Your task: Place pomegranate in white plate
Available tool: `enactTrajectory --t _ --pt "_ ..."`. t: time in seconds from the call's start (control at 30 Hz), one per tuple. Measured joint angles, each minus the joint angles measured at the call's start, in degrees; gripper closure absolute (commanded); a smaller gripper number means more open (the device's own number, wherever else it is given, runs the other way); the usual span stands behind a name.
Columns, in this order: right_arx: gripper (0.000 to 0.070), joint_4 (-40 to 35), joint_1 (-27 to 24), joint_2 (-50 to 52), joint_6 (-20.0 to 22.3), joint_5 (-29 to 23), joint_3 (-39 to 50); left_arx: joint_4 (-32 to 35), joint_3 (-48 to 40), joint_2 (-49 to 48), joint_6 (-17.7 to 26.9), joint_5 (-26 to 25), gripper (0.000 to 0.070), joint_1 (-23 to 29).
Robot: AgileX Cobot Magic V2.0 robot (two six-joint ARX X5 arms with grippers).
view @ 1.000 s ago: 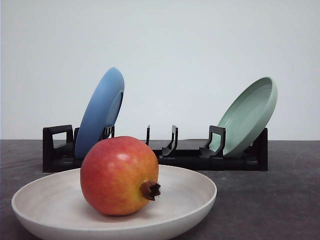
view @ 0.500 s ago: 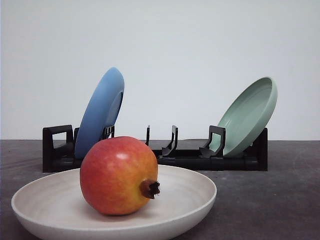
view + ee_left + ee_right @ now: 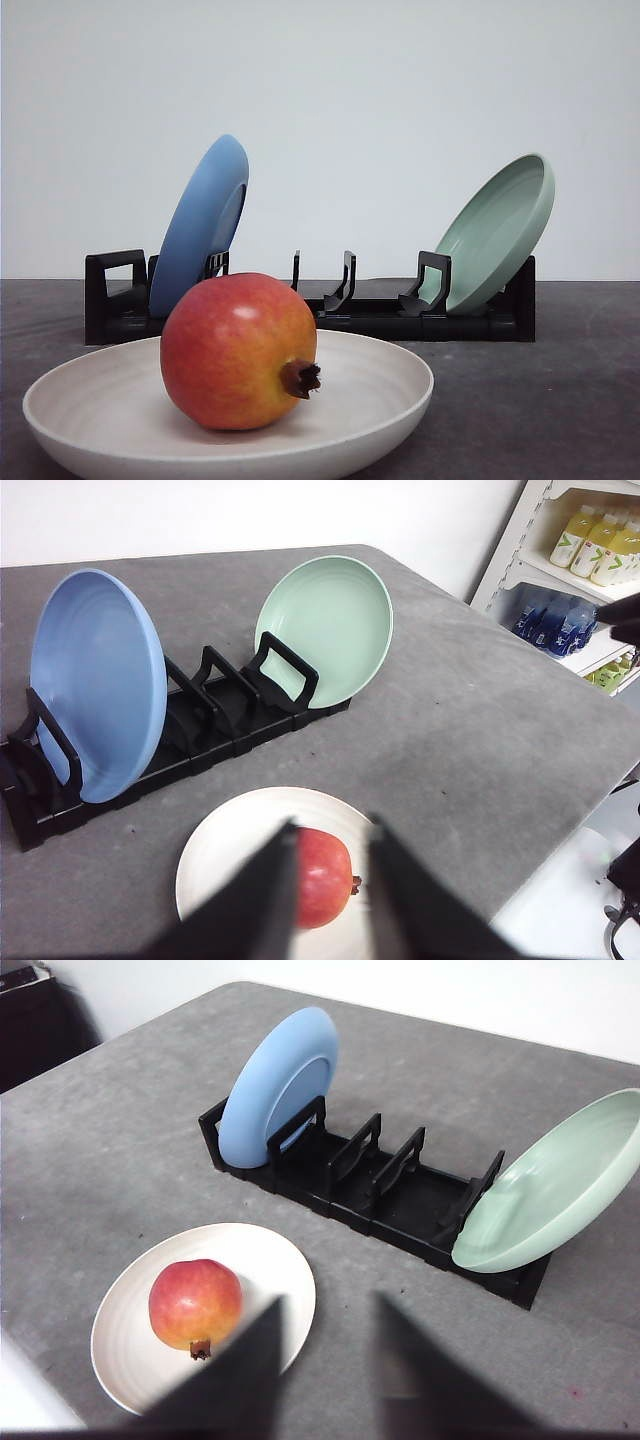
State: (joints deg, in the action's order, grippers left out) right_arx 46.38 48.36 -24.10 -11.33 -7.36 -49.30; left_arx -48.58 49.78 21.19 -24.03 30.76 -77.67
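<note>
— Left gripper (image 3: 330, 880): how are its jaws set?
— They are parted, with nothing held between them. In the left wrist view the two dark fingers (image 3: 258, 905) are seen above the pomegranate (image 3: 323, 876), one to either side of it, and no contact with the fruit can be made out.

— And the right gripper (image 3: 325, 1360)?
— It is spread as well and empty. Its fingers are seen over the grey table (image 3: 100, 1140), beside the white plate (image 3: 255, 1260) rather than over the fruit.

— Where is the pomegranate found?
— It is seated in the white plate, resting on the plate's floor. In the front view the fruit (image 3: 238, 350) is laid on its side, about at the plate's middle, with the dark dried crown (image 3: 301, 379) turned to the right.

— What else is on the table?
— A black dish rack (image 3: 370, 315) is placed behind the plate. A blue plate (image 3: 200, 225) is stood on edge at its left end and a pale green plate (image 3: 497, 232) is leaned at its right end.
</note>
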Motion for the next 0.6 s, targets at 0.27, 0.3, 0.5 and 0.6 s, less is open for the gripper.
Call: enactTrajectory --t 0.27,0.3,0.5,0.6 --pt "0.07 -0.4 0.0 0.0 0.0 -0.1 0.0 0.0 0.0 0.0 0.4 0.0 0.07 0.0" --pt "0.07 -0.4 0.0 0.0 0.0 -0.1 0.0 0.0 0.0 0.0 0.4 0.0 0.07 0.0" --pt "0.07 -0.4 0.0 0.0 0.0 -0.1 0.0 0.0 0.0 0.0 0.4 0.0 0.07 0.0" --pt "0.07 -0.4 0.0 0.0 0.0 -0.1 0.0 0.2 0.0 -0.1 0.4 0.0 0.07 0.0"
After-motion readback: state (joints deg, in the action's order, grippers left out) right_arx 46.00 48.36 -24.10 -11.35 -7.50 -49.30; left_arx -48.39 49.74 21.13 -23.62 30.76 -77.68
